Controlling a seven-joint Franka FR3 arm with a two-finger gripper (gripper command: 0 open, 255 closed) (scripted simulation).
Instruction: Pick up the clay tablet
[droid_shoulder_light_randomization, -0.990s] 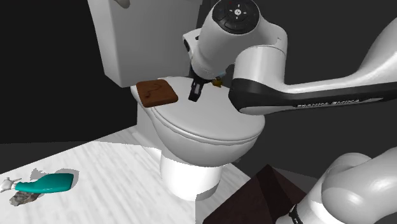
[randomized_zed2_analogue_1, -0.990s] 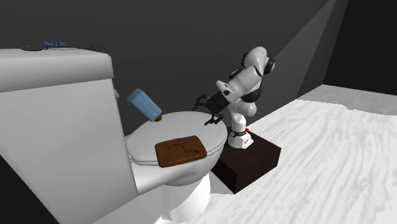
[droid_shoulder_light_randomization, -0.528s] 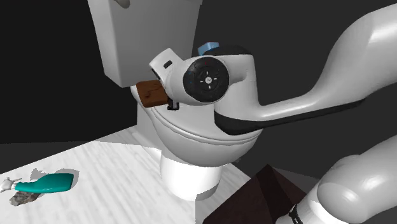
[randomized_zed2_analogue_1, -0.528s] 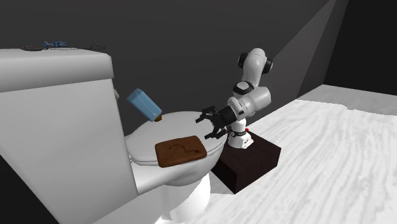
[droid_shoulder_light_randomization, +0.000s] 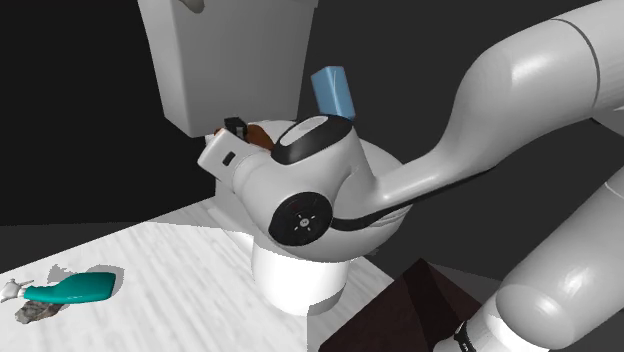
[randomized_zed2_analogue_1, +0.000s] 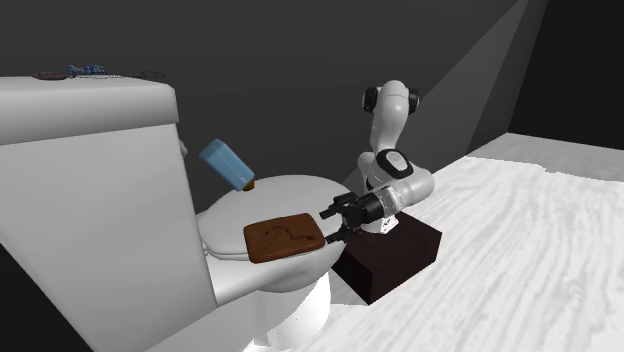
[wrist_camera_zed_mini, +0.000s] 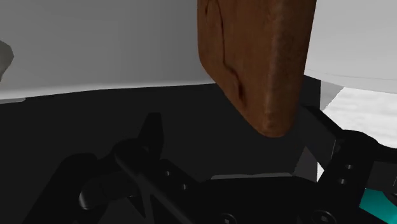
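Clearly the gripper sits level with the toilet lid, its jaws spread apart and clamped on nothing. The brown tablet lies flat on the near part of the lid in the second exterior view, and the gripper is just beside its right edge there. Through the wrist view, the tablet's rounded edge hangs between the two black fingers, nearer one of them; whether it touches that finger I cannot tell. A blue bottle leans at the lid's far side, apart from the tablet. On the shoulder view's left, a teal object lies on the pale floor.
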